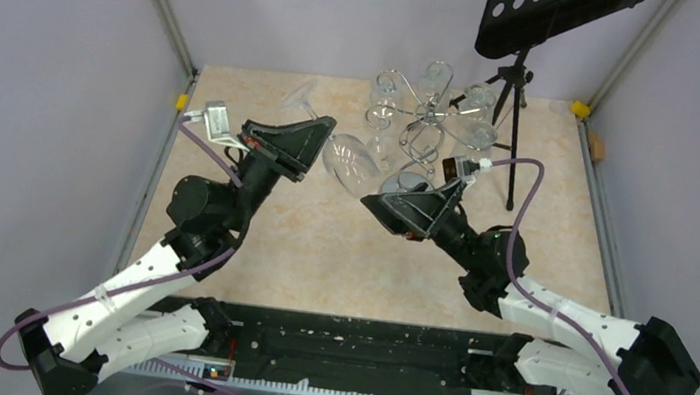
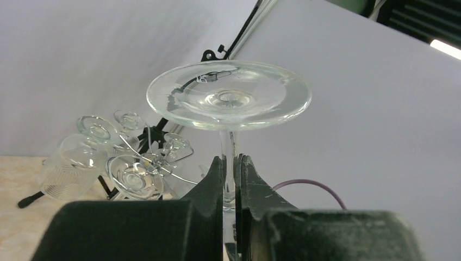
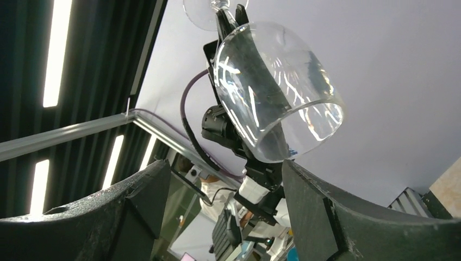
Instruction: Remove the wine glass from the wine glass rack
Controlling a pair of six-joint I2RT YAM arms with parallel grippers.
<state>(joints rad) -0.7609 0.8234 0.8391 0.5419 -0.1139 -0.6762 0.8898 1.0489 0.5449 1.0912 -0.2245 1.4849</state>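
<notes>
Left claw (image 2: 231, 166), angled upward, pinches the wine glass (image 2: 228, 98) by its stem; right claw (image 3: 220, 179), also upturned, gapes near its bowl.

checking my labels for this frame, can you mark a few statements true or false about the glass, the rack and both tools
1. The left tool is shut on the stem of the wine glass. True.
2. That glass hangs on the wine glass rack. False: the left tool holds it off the rack, beside it.
3. The right tool is open. True.
4. The rack carries no other glasses. False: several glasses hang on it.
</notes>
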